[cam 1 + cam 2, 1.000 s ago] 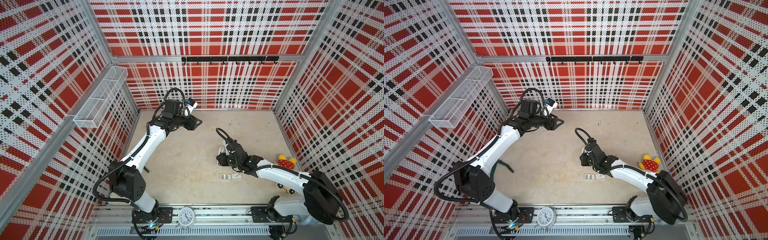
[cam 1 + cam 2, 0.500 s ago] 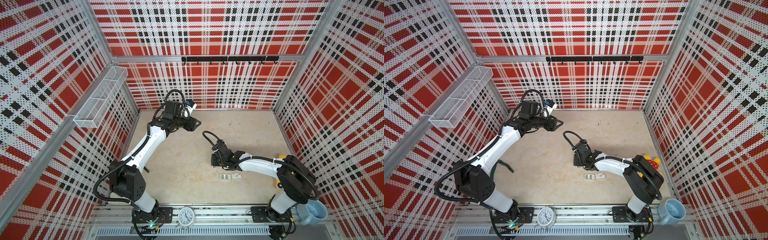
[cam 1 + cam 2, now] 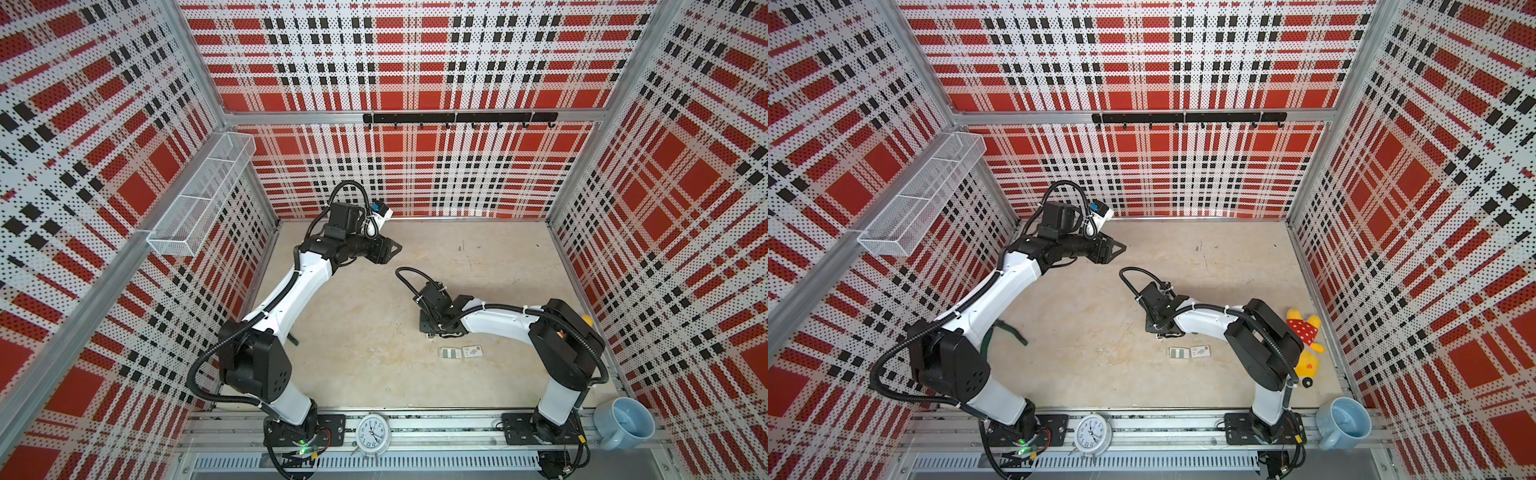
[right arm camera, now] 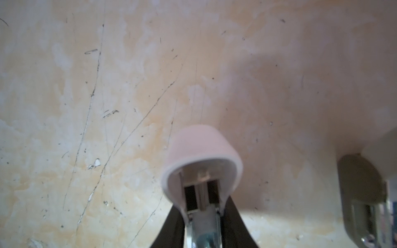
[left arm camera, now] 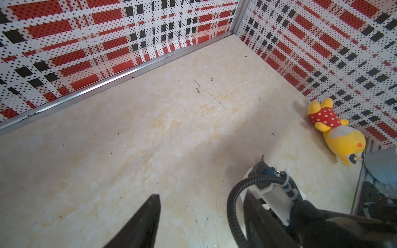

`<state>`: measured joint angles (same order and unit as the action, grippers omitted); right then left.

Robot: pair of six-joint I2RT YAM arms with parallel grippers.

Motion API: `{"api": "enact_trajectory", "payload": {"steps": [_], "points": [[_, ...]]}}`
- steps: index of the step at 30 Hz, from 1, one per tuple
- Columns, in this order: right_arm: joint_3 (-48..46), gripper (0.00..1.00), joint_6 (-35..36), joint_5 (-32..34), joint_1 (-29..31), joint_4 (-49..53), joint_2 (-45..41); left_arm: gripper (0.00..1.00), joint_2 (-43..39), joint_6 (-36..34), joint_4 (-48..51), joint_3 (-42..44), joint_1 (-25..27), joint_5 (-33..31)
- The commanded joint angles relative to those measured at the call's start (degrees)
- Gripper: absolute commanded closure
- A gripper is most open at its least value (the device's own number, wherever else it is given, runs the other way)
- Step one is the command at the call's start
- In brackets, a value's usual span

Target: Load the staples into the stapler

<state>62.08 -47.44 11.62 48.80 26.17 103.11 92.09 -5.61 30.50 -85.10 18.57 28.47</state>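
Right tool (image 4: 204, 223): two black fingers (image 4: 171, 229) are closed on the sides of the pale pink stapler (image 4: 199, 146), which juts out beyond them over the beige worktop (image 4: 86, 107). The stapler's hollow side faces the wrist camera and shows a metal channel with two dark slots; whether any strip lies in that channel cannot be told. At the lower right of that frame a rounded grey piece (image 4: 361, 189) with a metal inset sits in shadow, too blurred to identify. In both top views this tool is low over the worktop, just right of centre, and the wrist above it hides the stapler.

Staples (image 3: 450, 353): silver-grey strips lie in a small white tray (image 3: 440, 353), flat on the worktop in the lower centre-right of both top views. They are just below the right tool in the frame and apart from it. A printed box sleeve (image 3: 472, 352) lies just beside the tray, on its right.

Left tool (image 3: 392, 249): it is raised above the worktop in the upper centre-left of both top views, near the back wall. Its fingers (image 5: 148, 216) are parted and hold nothing; bare worktop shows between them.

Surroundings: a yellow plush toy (image 3: 1304, 345) lies by the right wall. A blue mug (image 3: 625, 428) and a white clock (image 3: 372, 432) stand on the front rail, and a wire basket (image 3: 199, 199) hangs on the left wall.
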Motion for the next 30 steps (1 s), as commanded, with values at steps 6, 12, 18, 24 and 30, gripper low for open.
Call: {"api": "enact_trajectory", "payload": {"steps": [6,12,18,24,30], "points": [[1.79,0.69,-1.89,1.67,0.42,1.77,2.10,0.36,1.89,0.47,1.32,-0.07,-0.43,1.55],[2.32,0.59,-1.97,1.74,0.42,2.13,2.36,0.36,2.41,0.32,1.49,0.28,-0.48,1.72],[2.25,0.56,-1.84,1.92,0.54,1.86,1.63,0.36,2.56,0.11,1.74,0.11,-0.52,1.61],[1.82,0.54,-1.07,3.43,0.75,2.79,-2.16,0.36,2.65,-0.65,2.88,-0.74,-0.56,0.81],[-2.07,0.57,-0.56,5.18,1.11,5.63,-11.97,0.36,2.50,-1.65,4.94,-2.18,-0.81,-0.17]]}}
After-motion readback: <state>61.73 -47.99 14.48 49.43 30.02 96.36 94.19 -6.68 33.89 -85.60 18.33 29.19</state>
